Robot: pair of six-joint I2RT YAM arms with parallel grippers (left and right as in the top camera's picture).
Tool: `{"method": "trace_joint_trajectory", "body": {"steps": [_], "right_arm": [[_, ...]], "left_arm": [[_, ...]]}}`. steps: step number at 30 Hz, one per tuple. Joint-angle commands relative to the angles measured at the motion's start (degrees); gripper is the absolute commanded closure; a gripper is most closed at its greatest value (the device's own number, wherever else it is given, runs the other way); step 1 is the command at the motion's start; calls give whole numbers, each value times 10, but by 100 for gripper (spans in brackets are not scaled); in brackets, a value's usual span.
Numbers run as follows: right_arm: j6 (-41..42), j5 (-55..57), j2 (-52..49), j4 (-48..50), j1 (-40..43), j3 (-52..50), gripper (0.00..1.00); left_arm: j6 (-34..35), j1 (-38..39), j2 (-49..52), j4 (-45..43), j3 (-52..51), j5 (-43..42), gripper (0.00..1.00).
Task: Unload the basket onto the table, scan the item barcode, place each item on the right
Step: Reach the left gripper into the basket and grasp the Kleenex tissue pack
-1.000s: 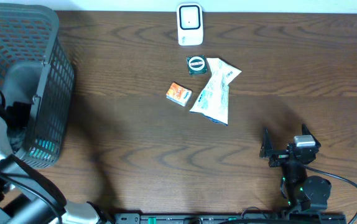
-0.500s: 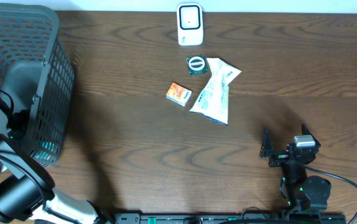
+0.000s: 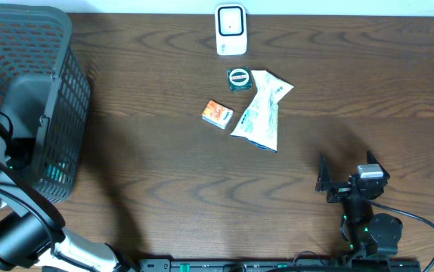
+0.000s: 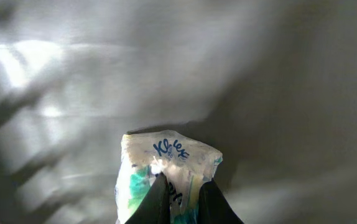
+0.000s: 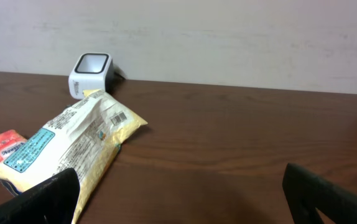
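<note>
The left claw (image 4: 181,190) is clenched on a tissue pack (image 4: 166,155), pinching its lower edge at the bottom centre of the left wrist view. The pack's white, blue-lettered end points up the frame. No barcode shows on the face turned to this camera.

In the overhead view a basket (image 3: 58,68) fills the upper left corner. The left arm reaches into it from the lower left edge, and the claw and pack are hidden behind the mesh wall. The scanner (image 3: 230,30) stands at top centre of the tabletop (image 3: 156,189), with a small square dark green pack, an orange pack (image 3: 218,114) and a snack bag (image 3: 261,112) just below it. The right claw (image 3: 323,180) sits at lower right, released and holding nothing.

In the right wrist view its jaws gape at the two bottom corners. The scanner is at upper left and the snack bag lies at left.

The step in hand looks like the pick-up. The next move calls for opening the claw again at the basket. The pack must still be turned until its barcode faces the scanner window.
</note>
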State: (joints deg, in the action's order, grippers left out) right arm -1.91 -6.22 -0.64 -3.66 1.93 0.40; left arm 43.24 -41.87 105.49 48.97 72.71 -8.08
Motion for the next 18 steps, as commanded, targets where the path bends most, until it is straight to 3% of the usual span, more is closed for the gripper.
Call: {"method": "trace_joint_trajectory", "body": {"steps": [1, 13, 18], "right_arm": [[6, -3, 3, -2, 3, -1, 1], [6, -3, 3, -2, 3, -1, 1], [6, -3, 3, -2, 3, -1, 1]], "left_arm": [[-10, -11, -28, -4, 25, -61, 93], [-28, -20, -322, -111, 53, -61, 93], [-20, 9, -429, -118, 53, -65, 93]]}}
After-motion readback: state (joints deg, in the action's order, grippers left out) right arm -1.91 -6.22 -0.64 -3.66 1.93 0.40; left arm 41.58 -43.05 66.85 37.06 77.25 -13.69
